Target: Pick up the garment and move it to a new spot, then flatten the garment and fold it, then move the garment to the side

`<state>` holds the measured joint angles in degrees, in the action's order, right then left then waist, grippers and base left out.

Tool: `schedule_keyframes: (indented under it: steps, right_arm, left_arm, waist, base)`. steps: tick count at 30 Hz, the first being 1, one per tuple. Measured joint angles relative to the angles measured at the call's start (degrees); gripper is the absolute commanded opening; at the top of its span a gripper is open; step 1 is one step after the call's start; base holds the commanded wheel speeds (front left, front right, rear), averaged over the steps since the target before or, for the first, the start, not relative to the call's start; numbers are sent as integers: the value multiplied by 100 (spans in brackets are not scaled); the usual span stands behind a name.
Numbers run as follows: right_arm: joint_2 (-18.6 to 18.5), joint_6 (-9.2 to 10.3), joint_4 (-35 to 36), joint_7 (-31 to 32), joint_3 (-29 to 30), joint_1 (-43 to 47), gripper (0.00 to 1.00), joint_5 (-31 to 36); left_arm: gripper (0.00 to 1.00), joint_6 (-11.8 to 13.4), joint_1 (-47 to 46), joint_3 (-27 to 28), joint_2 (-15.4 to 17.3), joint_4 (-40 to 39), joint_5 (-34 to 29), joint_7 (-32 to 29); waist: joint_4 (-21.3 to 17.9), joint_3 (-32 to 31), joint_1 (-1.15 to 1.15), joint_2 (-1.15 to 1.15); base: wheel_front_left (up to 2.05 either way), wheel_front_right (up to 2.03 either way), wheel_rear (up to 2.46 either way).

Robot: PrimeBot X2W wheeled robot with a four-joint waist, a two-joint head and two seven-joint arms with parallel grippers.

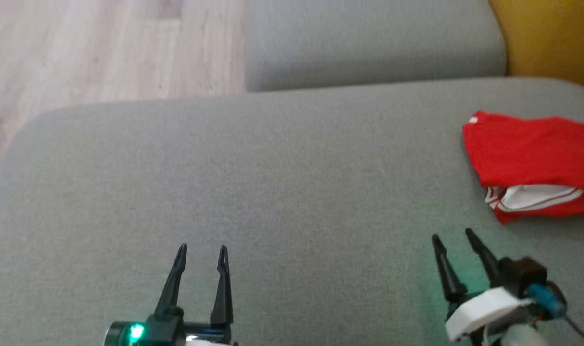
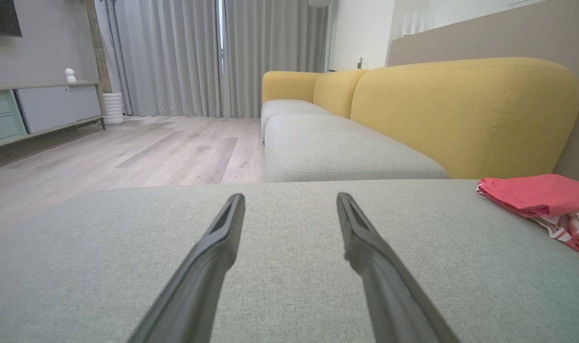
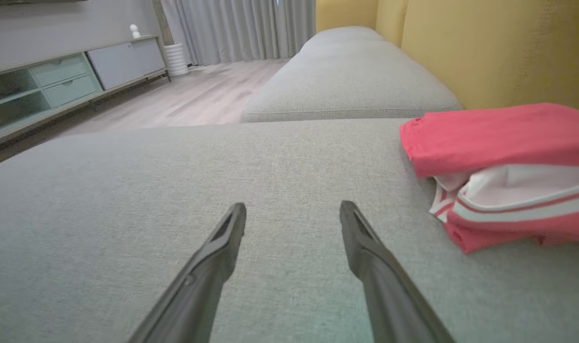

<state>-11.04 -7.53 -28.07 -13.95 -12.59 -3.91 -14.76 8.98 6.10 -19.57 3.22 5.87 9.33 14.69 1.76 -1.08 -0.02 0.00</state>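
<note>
We count one red garment (image 1: 527,149). We count two grippers, the left gripper (image 1: 203,250) and the right gripper (image 1: 453,235), each with two dark fingers (image 1: 222,288). We count two grey cushions: the near seat cushion (image 1: 272,192) and the far seat cushion (image 1: 368,43). We also count one sideboard (image 2: 36,109) and one white figurine (image 2: 70,75).

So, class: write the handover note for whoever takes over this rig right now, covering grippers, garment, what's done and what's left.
Left gripper: open, empty, over the grey seat cushion.
Right gripper: open, empty, near the red garment, not touching it.
The red garment lies folded at the cushion's right side, towards the yellow backrest.
Done: folding and moving aside, apparently.
Left: probably nothing; check the fold.
</note>
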Motion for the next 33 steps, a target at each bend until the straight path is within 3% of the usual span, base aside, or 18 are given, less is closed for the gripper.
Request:
schedule_keyframes:
  steps: [4,9,15,30,31,33]
  right_arm:
    - [497,0,1060,-27,483,540,100,494]
    - [693,0,1996,-43,835,1345,100,842]
    - [778,0,2187,-43,960,1885,100,1102]
    - [844,0,2217,-43,971,1889,100,1181]
    - [845,0,2197,-42,971,1888,0,1180]
    - [845,0,2011,-34,954,1902,0,1180]
  left_arm:
    - [100,-99,136,155,0,-135,-130,0]
    - [100,-198,460,357,2,-292,-200,0]
    - [100,-247,789,573,3,-390,-276,0]
    - [100,-368,945,661,3,-337,-333,0]
    - [0,-375,946,658,2,-297,-334,0]
    - [0,-374,975,649,0,-104,-333,-1]
  waist:
    - [46,-272,1,0]
    - [67,-514,1,0]
    - [80,-671,1,0]
    - [75,-795,2,0]
    - [72,-798,2,0]
    - [72,-799,2,0]
  base:
    - [0,0,0]
    - [0,0,0]
    - [0,0,0]
    - [0,0,0]
    - [0,0,0]
    - [0,0,0]
